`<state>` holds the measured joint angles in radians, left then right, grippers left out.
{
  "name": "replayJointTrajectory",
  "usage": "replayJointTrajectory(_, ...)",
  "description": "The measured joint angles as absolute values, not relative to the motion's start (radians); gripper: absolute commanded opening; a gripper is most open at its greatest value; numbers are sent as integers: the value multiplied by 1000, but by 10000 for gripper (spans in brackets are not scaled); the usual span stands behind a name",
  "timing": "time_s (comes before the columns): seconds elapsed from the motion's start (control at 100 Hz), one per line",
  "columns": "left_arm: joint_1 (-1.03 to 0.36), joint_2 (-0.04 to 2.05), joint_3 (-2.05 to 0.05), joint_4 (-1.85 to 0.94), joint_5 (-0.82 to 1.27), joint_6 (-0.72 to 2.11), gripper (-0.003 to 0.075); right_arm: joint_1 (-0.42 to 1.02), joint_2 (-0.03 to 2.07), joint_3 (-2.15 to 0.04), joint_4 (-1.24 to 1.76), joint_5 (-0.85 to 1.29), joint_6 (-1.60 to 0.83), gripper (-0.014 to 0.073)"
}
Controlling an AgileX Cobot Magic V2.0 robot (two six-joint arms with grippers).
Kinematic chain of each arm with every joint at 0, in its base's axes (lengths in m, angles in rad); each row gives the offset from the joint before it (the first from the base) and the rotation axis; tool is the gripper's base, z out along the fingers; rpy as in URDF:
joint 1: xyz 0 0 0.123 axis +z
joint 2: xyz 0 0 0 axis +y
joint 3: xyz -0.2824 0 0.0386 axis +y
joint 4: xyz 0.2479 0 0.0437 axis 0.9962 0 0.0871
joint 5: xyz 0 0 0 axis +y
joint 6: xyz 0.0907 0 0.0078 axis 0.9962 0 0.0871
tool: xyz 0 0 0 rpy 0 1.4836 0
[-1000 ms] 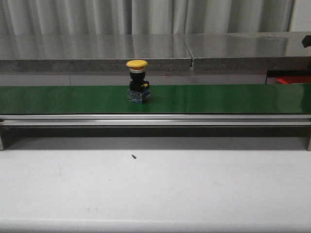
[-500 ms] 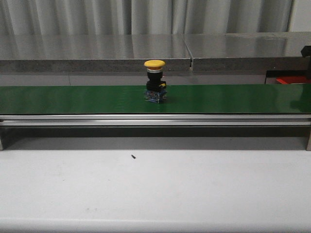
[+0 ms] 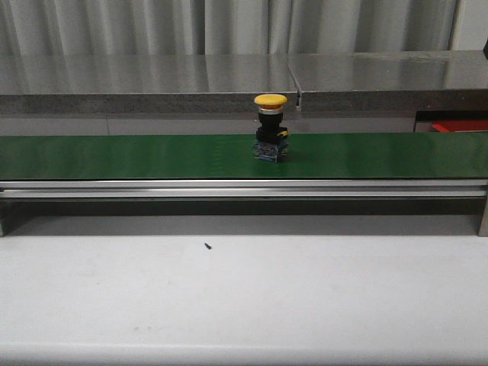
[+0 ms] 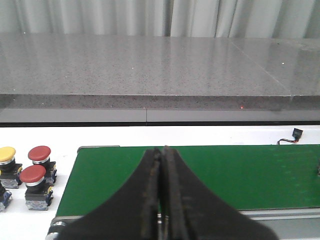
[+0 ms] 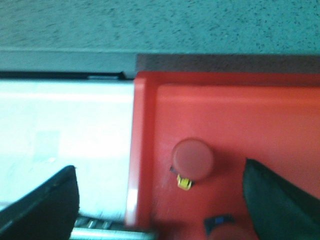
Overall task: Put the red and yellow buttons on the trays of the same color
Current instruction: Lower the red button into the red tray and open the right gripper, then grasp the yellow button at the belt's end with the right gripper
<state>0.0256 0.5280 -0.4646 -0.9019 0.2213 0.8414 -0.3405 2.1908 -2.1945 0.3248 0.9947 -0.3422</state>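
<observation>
1. Yellow button [image 3: 271, 127] stands upright on the green belt [image 3: 114, 156], well apart from both grippers.
2. Left gripper [image 4: 159, 200] hangs over the belt's end, fingers pressed together, holding nothing.
3. Right gripper [image 5: 160, 200] hovers spread wide over the red tray [image 5: 260, 115], a red button [image 5: 193, 159] between its fingers and a 2nd red button [image 5: 227, 231] just beside it.

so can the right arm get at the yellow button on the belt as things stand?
Probably yes. The yellow button stands upright and alone on the green belt, nothing beside or over it. The right gripper is open and empty, over the red tray, so it must come back across first.
</observation>
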Motion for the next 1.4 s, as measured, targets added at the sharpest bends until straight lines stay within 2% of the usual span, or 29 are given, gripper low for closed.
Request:
replayJointTrajectory(0.32,26,528,-465,-902,221,841,-19,-260,2016,-2130,323,1171,-361,653)
replayJointTrajectory(0.78,26,528,-465,-902,221,841,-19,-44,1782,-1773,324,1140,-411,653)
replayJointTrajectory(1.07,26,528,-465,-902,221,841,-19,55,1767,-1602,324,1081,-486,653)
replayJointTrajectory(1.4,26,528,-465,-902,221,841,-19,113,1804,-1582,324,979,-521,653)
